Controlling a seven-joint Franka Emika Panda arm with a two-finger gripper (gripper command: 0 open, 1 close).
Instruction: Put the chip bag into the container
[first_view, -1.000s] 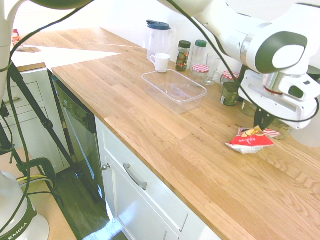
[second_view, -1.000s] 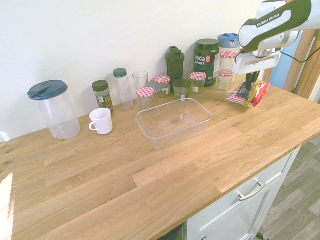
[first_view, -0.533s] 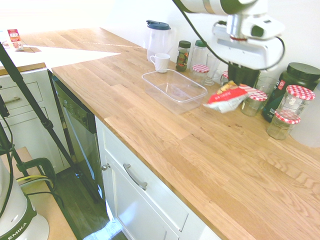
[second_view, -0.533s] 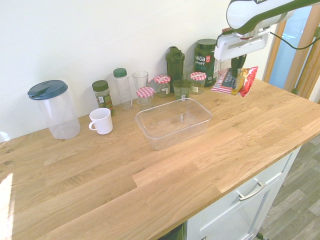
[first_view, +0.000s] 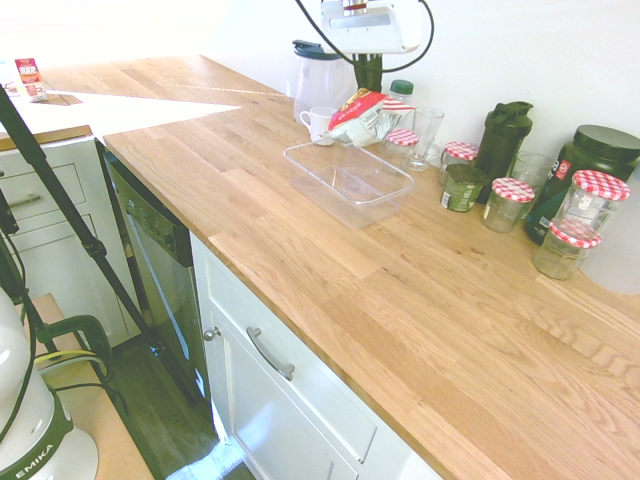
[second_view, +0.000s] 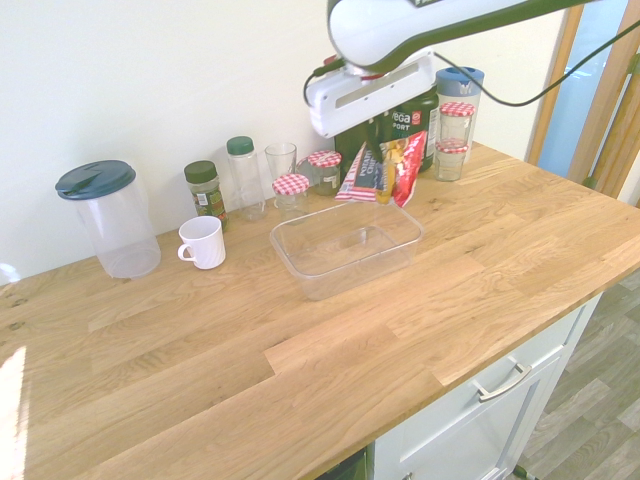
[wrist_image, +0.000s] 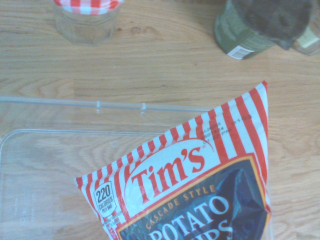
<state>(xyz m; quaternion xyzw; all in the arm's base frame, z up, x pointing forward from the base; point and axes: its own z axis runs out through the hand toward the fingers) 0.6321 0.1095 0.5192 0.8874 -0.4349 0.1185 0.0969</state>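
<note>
The chip bag hung in the air above the clear tub, pinched in the closed gripper, whose fingertips were hidden behind the bag in the second exterior view. The bag's lower part was cut off in the wrist view, which alone made "Tim's" readable and showed the bag overlapping the tub's rim. Beyond the tub, the shaker bottle stood plain in the first exterior view but was mostly covered in the second.

Kitchen, w/ dishwasher, cabs & wood c'top.
</note>
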